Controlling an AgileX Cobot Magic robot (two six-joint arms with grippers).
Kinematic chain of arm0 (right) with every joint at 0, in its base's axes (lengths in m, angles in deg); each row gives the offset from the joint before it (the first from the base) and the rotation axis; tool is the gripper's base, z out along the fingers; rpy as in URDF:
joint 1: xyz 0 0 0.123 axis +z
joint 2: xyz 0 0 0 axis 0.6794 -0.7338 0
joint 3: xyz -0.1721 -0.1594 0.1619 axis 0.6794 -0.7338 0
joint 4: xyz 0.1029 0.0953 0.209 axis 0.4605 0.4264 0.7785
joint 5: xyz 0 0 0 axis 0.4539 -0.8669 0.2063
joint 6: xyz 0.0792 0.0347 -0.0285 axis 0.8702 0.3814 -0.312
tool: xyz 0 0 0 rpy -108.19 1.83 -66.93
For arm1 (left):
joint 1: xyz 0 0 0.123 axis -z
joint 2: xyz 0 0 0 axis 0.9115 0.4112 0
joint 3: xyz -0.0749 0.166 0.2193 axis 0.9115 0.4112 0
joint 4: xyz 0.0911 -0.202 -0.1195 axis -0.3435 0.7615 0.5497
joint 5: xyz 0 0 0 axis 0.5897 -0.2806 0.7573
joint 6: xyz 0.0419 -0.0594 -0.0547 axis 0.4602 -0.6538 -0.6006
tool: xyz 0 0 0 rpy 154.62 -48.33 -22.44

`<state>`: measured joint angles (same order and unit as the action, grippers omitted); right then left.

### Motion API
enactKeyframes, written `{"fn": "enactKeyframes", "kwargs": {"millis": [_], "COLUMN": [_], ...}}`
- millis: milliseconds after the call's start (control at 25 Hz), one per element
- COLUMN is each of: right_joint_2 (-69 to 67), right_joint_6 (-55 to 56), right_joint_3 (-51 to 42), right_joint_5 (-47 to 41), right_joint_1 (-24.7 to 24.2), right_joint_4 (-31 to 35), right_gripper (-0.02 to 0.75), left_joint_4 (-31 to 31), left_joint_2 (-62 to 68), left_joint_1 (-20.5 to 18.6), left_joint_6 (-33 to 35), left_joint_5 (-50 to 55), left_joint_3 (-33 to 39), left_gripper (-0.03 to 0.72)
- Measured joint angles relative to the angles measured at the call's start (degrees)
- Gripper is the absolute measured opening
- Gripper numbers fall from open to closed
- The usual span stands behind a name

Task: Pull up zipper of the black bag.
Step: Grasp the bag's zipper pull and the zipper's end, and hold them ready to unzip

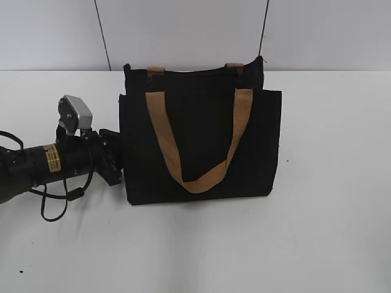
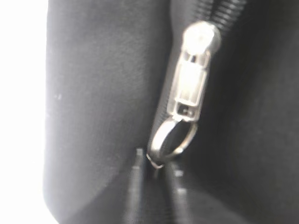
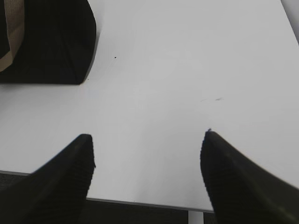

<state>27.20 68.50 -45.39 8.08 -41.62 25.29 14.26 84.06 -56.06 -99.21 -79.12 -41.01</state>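
The black bag (image 1: 201, 146) stands upright mid-table with tan handles. My left gripper (image 1: 115, 160) is pressed against the bag's left side. In the left wrist view the zipper (image 2: 189, 86), a silver pull with a ring, lies on the black zip line, very close and blurred. The left gripper's two fingers (image 2: 156, 171) sit close together with the ring's lower end between them. My right gripper (image 3: 148, 140) is open and empty above the white table, with a corner of the black bag (image 3: 51, 42) at the upper left. It is out of the exterior view.
The white table (image 1: 317, 232) runs to a pale wall behind the bag. The left arm's cables (image 1: 58, 198) hang on the table at the left. The table's near edge (image 3: 140, 203) shows under the right gripper.
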Motion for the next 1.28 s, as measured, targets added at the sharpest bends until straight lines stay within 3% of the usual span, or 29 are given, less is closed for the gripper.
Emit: {"fn": "enactKeyframes", "kwargs": {"millis": [160, 280, 600, 920, 1280], "right_joint_2": [0.00, 0.00, 0.00, 0.00, 0.00], "right_joint_6": [0.00, 0.00, 0.00, 0.00, 0.00], "right_joint_3": [0.00, 0.00, 0.00, 0.00, 0.00], "right_joint_5": [0.00, 0.00, 0.00, 0.00, 0.00], "right_joint_1": [0.00, 0.00, 0.00, 0.00, 0.00], "right_joint_4": [0.00, 0.00, 0.00, 0.00, 0.00], "right_gripper": [0.545, 0.545, 0.545, 0.545, 0.545], "left_joint_4": [0.60, 0.71, 5.02, 8.07, 8.02], "left_joint_2": [0.19, 0.19, -3.22, -10.91, -26.91], "left_joint_1": [0.00, 0.00, -0.14, -2.34, -2.41], "left_joint_6": [0.62, 1.85, 8.10, 9.36, 9.42], "left_joint_5": [0.00, 0.00, 0.27, 1.01, 15.95], "left_joint_3": [0.00, 0.00, 2.91, 5.79, 5.85], "left_gripper": [0.083, 0.038, 0.038, 0.036, 0.035]}}
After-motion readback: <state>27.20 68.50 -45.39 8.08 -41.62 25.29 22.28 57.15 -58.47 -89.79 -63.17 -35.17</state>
